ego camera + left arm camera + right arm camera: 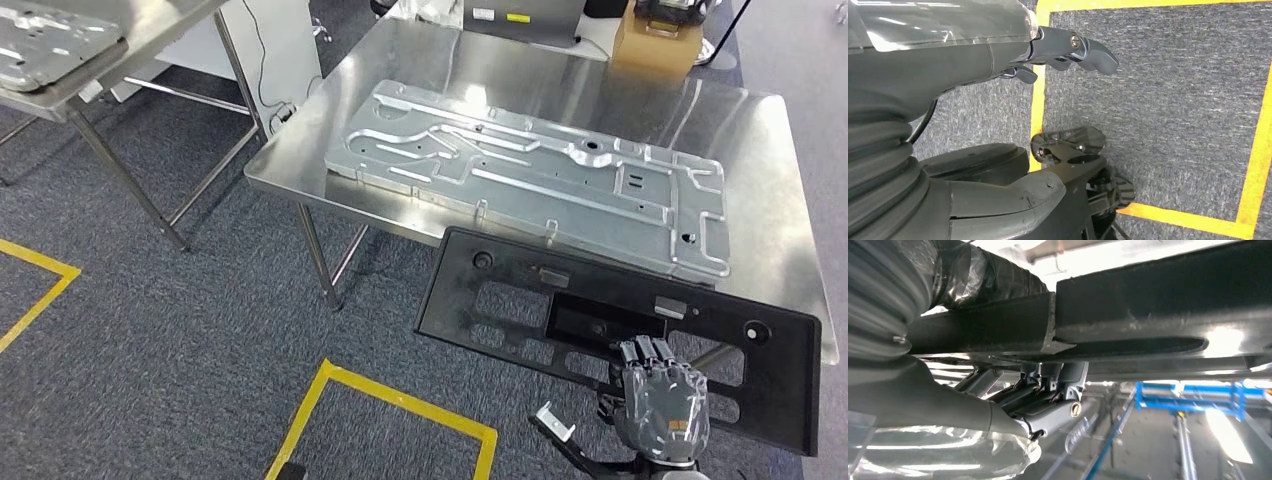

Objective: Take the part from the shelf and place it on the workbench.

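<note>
Steel counter [760,200] fills upper right; my right hand [658,400] grips black part [520,300] lower right, carry step. Left hand [1068,50] fingers loosely apart, empty. Next: lower part onto counter.

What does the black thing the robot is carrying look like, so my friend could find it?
Find the shiny steel workbench with a big silver metal plate lying on it. Just in front of its near edge, the robot's right hand holds up a long, flat black panel. Unlike the silver plate, it is dark, has rectangular holes cut through it, and is off the table.
</note>
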{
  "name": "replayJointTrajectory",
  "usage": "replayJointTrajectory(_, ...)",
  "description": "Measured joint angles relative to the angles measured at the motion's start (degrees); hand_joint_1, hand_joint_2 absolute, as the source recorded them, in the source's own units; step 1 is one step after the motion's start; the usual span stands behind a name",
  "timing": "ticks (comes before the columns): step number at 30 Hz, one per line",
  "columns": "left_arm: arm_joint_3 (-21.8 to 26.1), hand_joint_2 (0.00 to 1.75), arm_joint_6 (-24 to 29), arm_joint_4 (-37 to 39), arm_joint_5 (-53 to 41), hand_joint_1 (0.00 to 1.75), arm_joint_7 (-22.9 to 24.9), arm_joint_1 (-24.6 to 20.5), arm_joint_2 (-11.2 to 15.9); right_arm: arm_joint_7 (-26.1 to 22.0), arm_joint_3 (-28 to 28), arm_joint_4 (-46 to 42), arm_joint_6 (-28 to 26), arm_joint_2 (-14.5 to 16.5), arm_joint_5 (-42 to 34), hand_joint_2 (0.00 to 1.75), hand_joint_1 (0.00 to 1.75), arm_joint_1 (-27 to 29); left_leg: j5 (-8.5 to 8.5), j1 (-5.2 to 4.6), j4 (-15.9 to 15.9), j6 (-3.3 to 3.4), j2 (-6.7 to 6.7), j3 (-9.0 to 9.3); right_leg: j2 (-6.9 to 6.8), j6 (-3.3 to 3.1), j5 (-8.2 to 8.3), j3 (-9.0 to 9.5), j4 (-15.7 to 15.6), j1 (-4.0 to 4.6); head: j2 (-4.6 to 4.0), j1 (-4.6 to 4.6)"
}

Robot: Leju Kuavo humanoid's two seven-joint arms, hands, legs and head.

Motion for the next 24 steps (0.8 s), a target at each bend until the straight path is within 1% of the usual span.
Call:
replayJointTrajectory(3, 0.00, 1.75, 0.00, 0.00, 0.00, 0.00, -0.01, 0.01, 0.00, 0.02, -0.03, 0.00, -0.01, 0.04, 0.00, 1.75, 1.75, 0.00, 0.05, -0.01, 0.01, -0.07, 0.00, 0.10, -0.01, -0.06, -0.08, 0.08, 0.00, -0.01, 0.00, -0.01)
replayJointTrajectory(6, 0.00, 1.75, 0.03, 0.00, 0.00, 0.00, 0.00, -0.07, 0.03, 0.10, -0.18, 0.00, -0.12, 0.26, 0.00, 1.75, 1.75, 0.04, -0.32, -0.06, 0.33, -0.37, 0.03, 0.21, 0.03, -0.38, -0.23, 0.81, -0.28, -0.31, 0.00, -0.01)
replayJointTrajectory(8, 0.01, 1.75, 0.06, 0.00, 0.00, 0.00, 0.00, -0.28, 0.06, 0.17, -0.86, 0.00, -0.38, 0.76, -0.10, 1.75, 1.75, 0.10, -2.35, 0.04, 5.15, -0.75, 0.09, -2.38, 0.02, -0.95, -0.51, 1.77, -0.65, -0.53, 0.00, -0.04)
replayJointTrajectory(9, 0.03, 1.75, 0.08, 0.00, 0.00, 0.00, 0.00, -0.29, 0.06, 0.19, -1.35, 0.00, -0.49, 1.00, -0.21, 1.75, 1.75, 0.18, -3.94, 0.11, 9.14, -0.93, 0.11, -4.88, 0.01, -1.22, -0.84, 2.17, -0.72, -0.52, 0.00, -0.06)
replayJointTrajectory(10, 0.05, 1.75, 0.13, 0.00, -0.06, 0.00, 0.03, -0.23, 0.07, 0.15, -2.16, 0.00, -0.55, 1.22, -0.48, 1.75, 1.75, 0.32, -3.31, 0.12, 10.51, -0.90, 0.12, -6.95, 0.09, -1.38, -1.56, 3.08, -0.76, -0.49, 0.00, -0.08)
replayJointTrajectory(11, 0.08, 1.75, 0.15, 0.00, -0.23, 0.00, 0.18, -0.13, 0.11, -0.08, -2.88, 0.18, -0.37, 1.32, -0.70, 1.75, 1.75, 0.22, -1.38, -0.09, 8.39, -0.37, 0.10, -7.56, 0.23, -0.92, -2.30, 3.99, -0.58, -0.42, 0.00, -0.09)
replayJointTrajectory(12, 0.10, 1.75, 0.16, 0.00, -0.40, 0.00, 0.33, -0.02, 0.13, -0.33, -3.57, 0.37, -0.19, 1.41, -0.91, 1.75, 1.75, 0.08, 0.67, -0.25, 5.79, 0.25, 0.08, -7.75, 0.36, -0.37, -3.02, 4.98, -0.41, -0.35, 0.00, -0.08)
replayJointTrajectory(13, 0.11, 1.75, 0.17, 0.00, -0.61, 0.00, 0.49, 0.04, 0.13, -0.63, -4.07, 0.58, 0.01, 1.48, -1.07, 1.75, 1.75, -0.14, 3.40, -0.34, 1.53, 1.00, 0.06, -6.52, 0.45, 0.22, -3.73, 5.81, -0.07, -0.34, 0.00, -0.09)
replayJointTrajectory(14, 0.11, 1.75, 0.14, 0.00, -0.77, 0.00, 0.63, -0.01, 0.10, -0.87, -4.27, 0.81, 0.15, 1.53, -1.07, 1.75, 1.75, -0.44, 3.98, -0.37, -0.29, 1.62, 0.04, -5.53, 0.43, 0.81, -4.23, 5.88, 0.73, -0.36, 0.00, -0.06)
replayJointTrajectory(15, 0.11, 1.75, 0.13, 0.00, -0.80, 0.00, 0.65, -0.07, 0.06, -0.93, -4.32, 0.87, 0.15, 1.56, -1.07, 1.75, 1.75, -0.60, 3.94, -0.23, -0.64, 1.87, 0.04, -4.84, 0.39, 1.04, -4.91, 5.27, 2.16, -0.44, 0.00, -0.03)
replayJointTrajectory(16, 0.11, 1.75, 0.12, 0.00, -0.84, 0.00, 0.66, -0.17, 0.03, -0.96, -4.39, 0.94, 0.15, 1.57, -1.07, 1.75, 1.75, -0.76, 3.86, -0.12, -0.88, 2.05, 0.04, -4.26, 0.35, 1.28, -6.09, 3.82, 4.72, -0.56, 0.00, -0.01)
replayJointTrajectory(18, 0.11, 1.75, 0.10, 0.00, -0.83, 0.00, 0.67, -0.31, 0.03, -0.92, -4.52, 1.13, 0.15, 1.58, -1.07, 1.75, 1.75, -0.98, 3.38, -0.11, -0.99, 2.23, 0.03, -3.69, 0.33, 1.76, -8.89, -0.58, 11.31, -0.74, 0.00, 0.02)
replayJointTrajectory(19, 0.11, 1.75, 0.09, 0.00, -0.83, 0.00, 0.68, -0.27, 0.03, -0.91, -4.55, 1.26, 0.15, 1.59, -1.07, 1.75, 1.75, -0.99, 3.02, -0.10, -0.98, 2.21, 0.02, -3.37, 0.31, 1.97, -9.70, -2.60, 13.72, -0.87, 0.00, 0.02)
replayJointTrajectory(20, 0.12, 1.75, 0.08, 0.00, -0.84, 0.00, 0.69, -0.20, 0.03, -0.92, -4.56, 1.39, 0.16, 1.59, -1.07, 1.75, 1.75, -0.98, 2.62, -0.08, -0.97, 2.14, 0.00, -2.95, 0.30, 2.12, -9.42, -3.78, 14.34, -1.00, 0.00, 0.02)
replayJointTrajectory(21, 0.13, 1.75, 0.07, 0.00, -0.85, 0.00, 0.70, -0.13, 0.03, -0.94, -4.58, 1.49, 0.19, 1.59, -1.07, 1.75, 1.75, -0.98, 2.17, -0.04, -0.97, 2.02, -0.03, -2.39, 0.26, 2.25, -7.93, -3.98, 13.02, -1.13, 0.00, 0.02)
replayJointTrajectory(23, 0.13, 1.75, -0.02, 0.00, -1.01, 0.00, 0.70, -0.08, -0.01, -1.05, -4.59, 1.71, 0.60, 1.59, -1.07, 1.75, 1.75, -1.22, 1.11, 0.06, -0.96, 1.57, -0.09, -1.06, 0.16, 2.32, -2.56, -2.14, 6.19, -1.29, 0.00, 0.02)
replayJointTrajectory(24, 0.13, 1.75, -0.10, 0.00, -1.18, 0.00, 0.73, -0.14, -0.02, -1.13, -4.58, 2.02, 1.07, 1.60, -1.07, 1.75, 1.75, -1.68, 0.63, 0.06, -0.93, 1.24, -0.12, -0.55, 0.05, 2.17, -1.04, -1.25, 3.12, -1.16, 0.00, 0.03)
